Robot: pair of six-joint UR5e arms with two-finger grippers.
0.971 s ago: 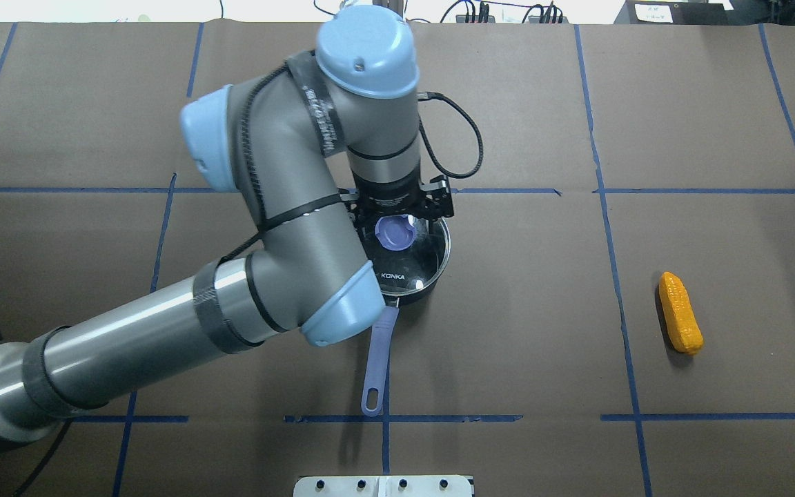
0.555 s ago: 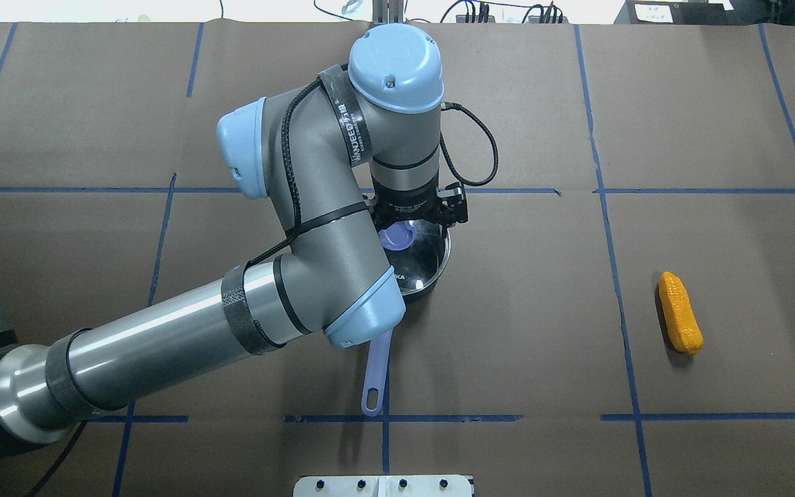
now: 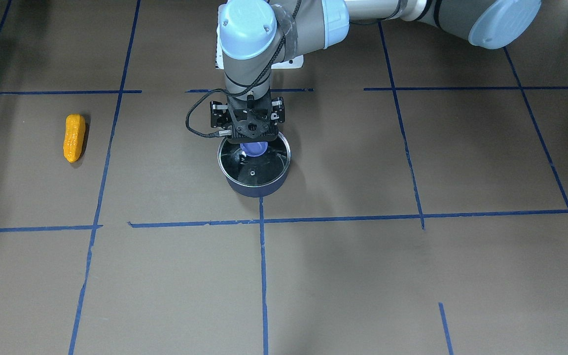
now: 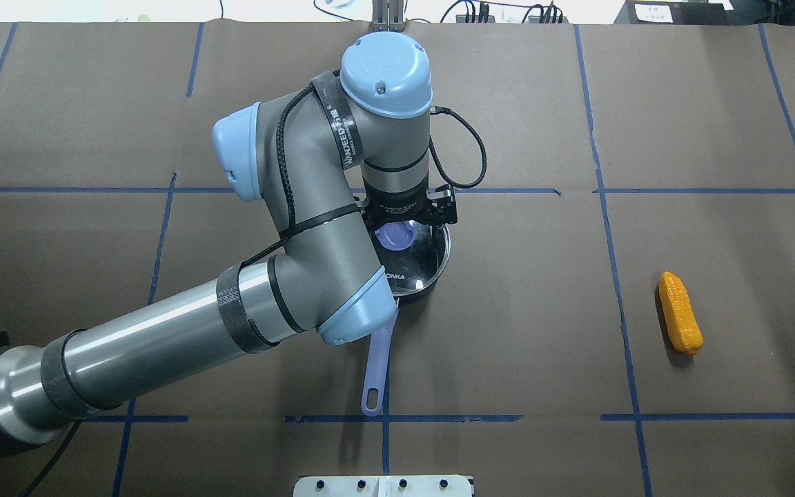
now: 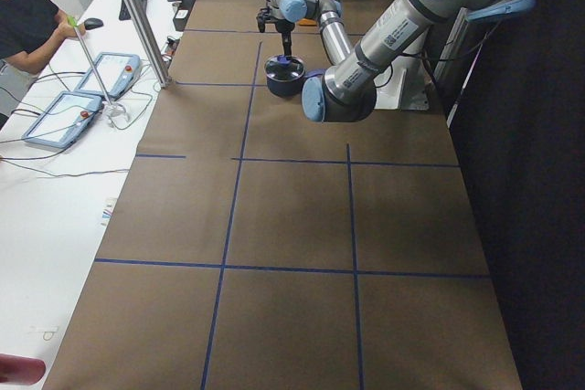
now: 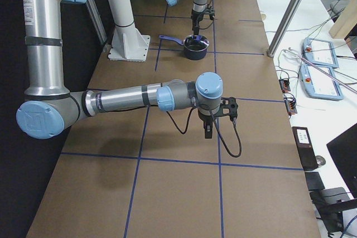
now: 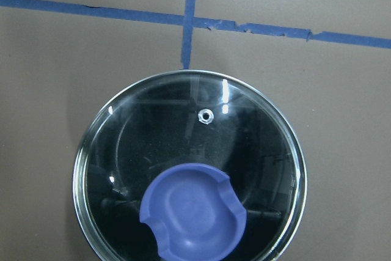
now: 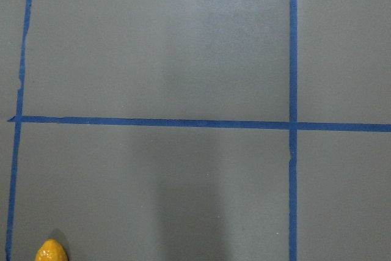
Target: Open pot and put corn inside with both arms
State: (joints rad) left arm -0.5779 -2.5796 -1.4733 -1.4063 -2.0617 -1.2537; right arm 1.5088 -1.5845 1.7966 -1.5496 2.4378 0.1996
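The navy pot (image 4: pixel 419 276) stands mid-table with its glass lid (image 3: pixel 254 159) on and its purple-blue handle (image 4: pixel 375 373) pointing toward the robot. My left gripper (image 4: pixel 403 222) hangs straight above the lid's purple-blue knob (image 4: pixel 395 237), just clear of it, and looks open and empty. It also shows in the front view (image 3: pixel 253 140). The left wrist view shows the lid (image 7: pixel 189 169) and knob (image 7: pixel 192 212) right below. The orange corn (image 4: pixel 680 313) lies far right. My right gripper (image 6: pixel 207 131) hovers over the table near the corn's tip (image 8: pixel 50 252); it is empty, but I cannot tell whether it is open or closed.
Brown paper with blue tape lines (image 4: pixel 508 417) covers the table. The white base stand (image 6: pixel 128 43) is at the robot's side. A person and control pendants (image 5: pixel 101 75) are on the white bench beyond the far edge.
The left arm's wrist shifted right over the pot, then a little back left, staying above the knob. Pot, lid and corn have not moved.
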